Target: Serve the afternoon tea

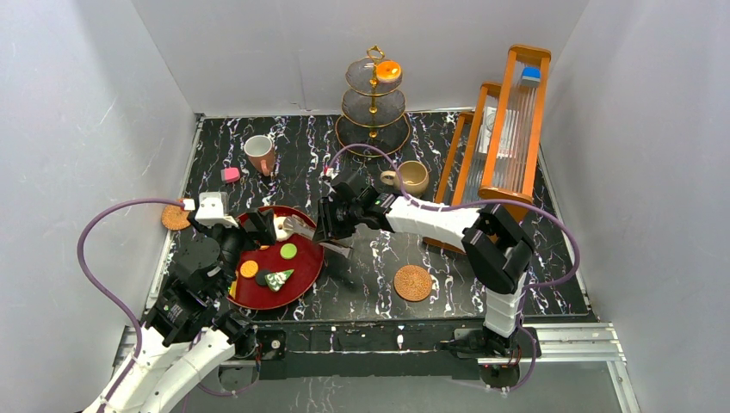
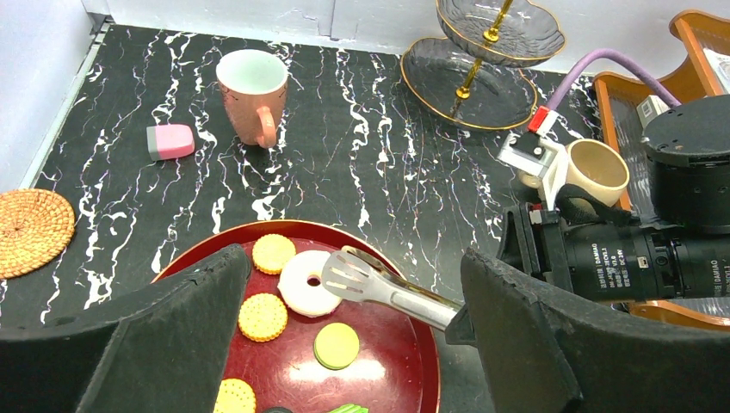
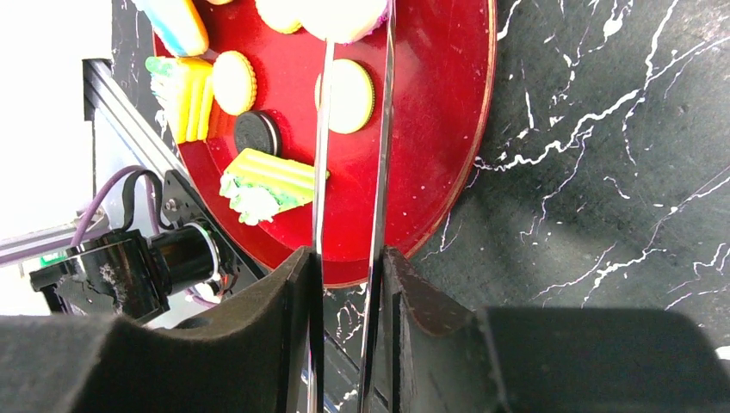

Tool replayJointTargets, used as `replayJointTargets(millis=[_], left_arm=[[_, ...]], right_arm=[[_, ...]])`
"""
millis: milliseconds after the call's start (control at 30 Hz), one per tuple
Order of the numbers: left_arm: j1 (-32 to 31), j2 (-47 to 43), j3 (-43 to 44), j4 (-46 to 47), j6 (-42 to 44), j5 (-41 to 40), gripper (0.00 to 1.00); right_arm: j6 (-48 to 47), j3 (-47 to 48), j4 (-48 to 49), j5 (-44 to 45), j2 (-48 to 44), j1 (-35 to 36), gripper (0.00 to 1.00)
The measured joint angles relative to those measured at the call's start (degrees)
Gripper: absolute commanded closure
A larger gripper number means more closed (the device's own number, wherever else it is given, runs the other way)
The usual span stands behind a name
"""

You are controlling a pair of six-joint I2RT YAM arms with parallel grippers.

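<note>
Right claw (image 3: 346, 258): closed on the silver metal tongs (image 2: 392, 297), one dark pad against the outside of each arm. The arms are pressed near-parallel, with a narrow gap between them. The tong tips reach over the round red tray (image 3: 430, 129) to the white ring donut (image 2: 303, 284), and the slotted blade lies against the donut's right edge.

Left claw (image 2: 355, 262): spread fully wide, holding nothing, hanging above the tray's far-left part.

On the tray, nearest first:
- a yellow-and-green cake slice (image 3: 267, 182)
- a black round cookie (image 3: 256, 133)
- a yellow ridged wafer cake (image 3: 188, 95)
- a green round cookie (image 2: 336, 346)
- yellow round biscuits (image 2: 262, 317)
- the donut, at the far side

On the black white-veined table (image 1: 370, 258), a woven round coaster (image 1: 412, 282) lies near the front edge, right of the tray and apart from it. A second woven coaster (image 2: 30, 231) lies at the left edge, beyond the tray.

Mid-table: a beige mug (image 2: 594, 172) stands upright behind the right wrist. A pink block-shaped pastry with a grey end (image 2: 170, 141) lies to the left. Near it stands a pink mug with a white inside (image 2: 254, 95), upright, its handle toward the arms.

Far centre: a gold three-tier stand with dark glass plates (image 1: 374, 116), with an orange donut (image 1: 387, 69) on its top tier.

Far right: an orange wooden rack (image 1: 508, 129).
</note>
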Motion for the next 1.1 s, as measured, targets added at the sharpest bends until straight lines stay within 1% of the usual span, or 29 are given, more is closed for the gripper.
replayJointTargets(millis=[233, 633, 867, 1100], left_arm=[[0.0, 0.5, 0.0, 0.0, 0.0, 0.1, 0.08], [0.0, 1.1, 0.0, 0.0, 0.0, 0.7, 0.08], [0.0, 0.6, 0.0, 0.0, 0.0, 1.2, 0.08], [0.0, 0.9, 0.0, 0.0, 0.0, 1.6, 0.09]], right_arm=[[-1.3, 0.3, -0.4, 0.7, -1.1, 0.0, 0.65], [-3.2, 0.5, -1.7, 4.1, -7.2, -1.2, 0.68], [-4.5, 3.1, -3.3, 6.9, -8.6, -4.2, 0.69], [-6.4, 8.4, -4.7, 9.0, -9.7, -9.8, 0.69]])
